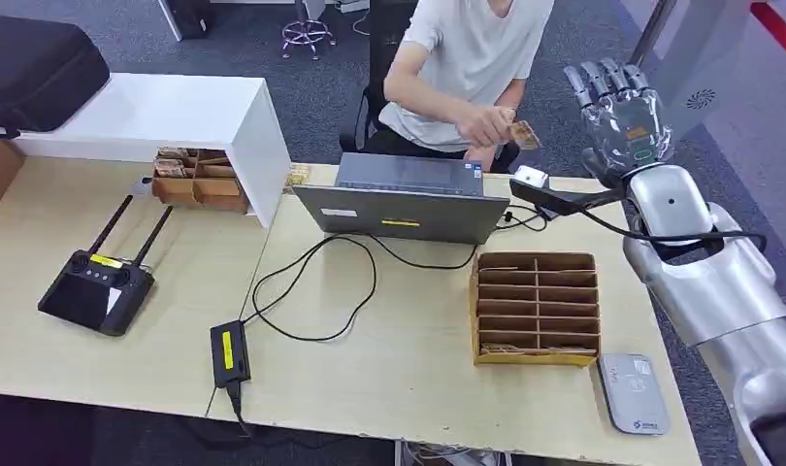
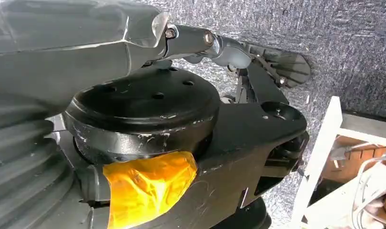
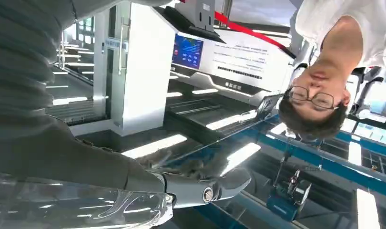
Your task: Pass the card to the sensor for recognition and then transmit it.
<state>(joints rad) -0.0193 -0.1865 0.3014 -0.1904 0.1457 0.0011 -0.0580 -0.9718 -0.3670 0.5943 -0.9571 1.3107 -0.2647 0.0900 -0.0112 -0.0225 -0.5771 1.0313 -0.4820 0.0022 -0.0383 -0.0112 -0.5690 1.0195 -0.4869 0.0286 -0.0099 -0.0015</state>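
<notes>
Nearest the robot, at the table's [image 1: 389, 388] front right corner, lies a grey card sensor [image 1: 634, 391] with a small blue logo too small to read. Beside it to the left stands a cardboard sorting box [image 1: 536, 308] with rows of slots. A black power adapter [image 1: 229, 350] bearing a yellow label rests near the front edge; its cable [image 1: 311, 291] loops across the wood toward a grey laptop [image 1: 404, 199], which carries a yellow sticker on its lid, text unreadable. To the left sits a black remote controller [image 1: 96, 286] with two antennas and a yellow label. Behind the controller, a white shelf [image 1: 176, 116] supports a black case [image 1: 35, 68], and a second cardboard organiser [image 1: 197, 178] stands beneath it.

The right arm [image 1: 709, 282] rises at the table's right edge. The right hand [image 1: 622, 107] is raised beyond the far edge, fingers extended upward and spread apart, holding nothing. In the right wrist view the thumb [image 3: 215, 188] sticks out free.

Behind the laptop sits a person in a white shirt [image 1: 467, 58]; the person's hand [image 1: 486, 126] holds the card [image 1: 525, 134], just left of the robot's hand and not touching it.

The state of the left hand cannot be told; its wrist view shows grey carpet [image 2: 334, 43].
</notes>
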